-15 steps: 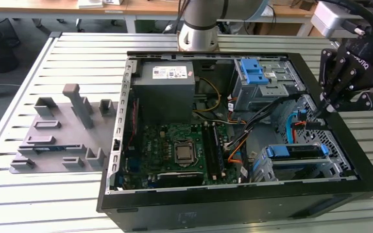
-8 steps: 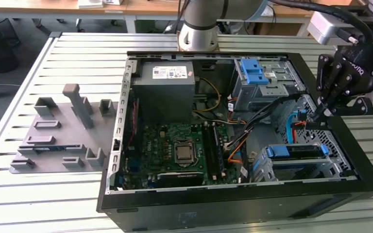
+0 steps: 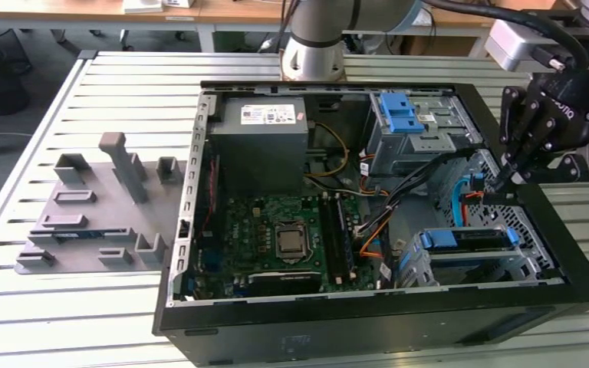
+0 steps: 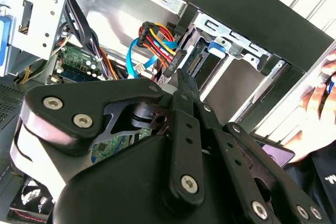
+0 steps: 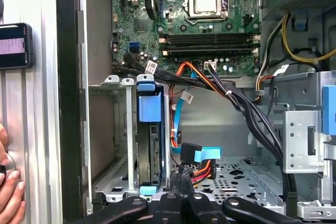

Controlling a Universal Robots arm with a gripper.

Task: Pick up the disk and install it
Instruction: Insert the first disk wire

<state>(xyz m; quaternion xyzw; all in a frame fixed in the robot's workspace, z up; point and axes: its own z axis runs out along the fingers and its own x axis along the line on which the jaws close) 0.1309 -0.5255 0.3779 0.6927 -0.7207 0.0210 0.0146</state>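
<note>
The disk (image 3: 465, 240) sits in the metal drive cage (image 3: 540, 230) at the corner of the open computer case, its blue carrier frame (image 5: 147, 103) showing at the cage mouth. In the first wrist view the disk (image 5: 153, 150) stands on edge inside the cage. My gripper (image 3: 505, 182) hangs over the case just beside the cage, fingers together and holding nothing I can make out. Its tips (image 4: 178, 74) are above and beside the black cable plug (image 5: 190, 153) with the blue cable, next to the disk's end. In the first wrist view the gripper (image 5: 181, 176) rises from the picture's lower edge.
A bundle of black, orange and red cables (image 5: 220, 90) crosses between the cage and the motherboard (image 3: 284, 238). A grey power supply box (image 3: 264, 134) and a bare blue bracket (image 3: 401, 113) sit deeper in the case. A person's hand (image 5: 8, 187) and a phone (image 5: 16, 45) lie outside the case wall. A grey fixture (image 3: 90, 215) stands on the table.
</note>
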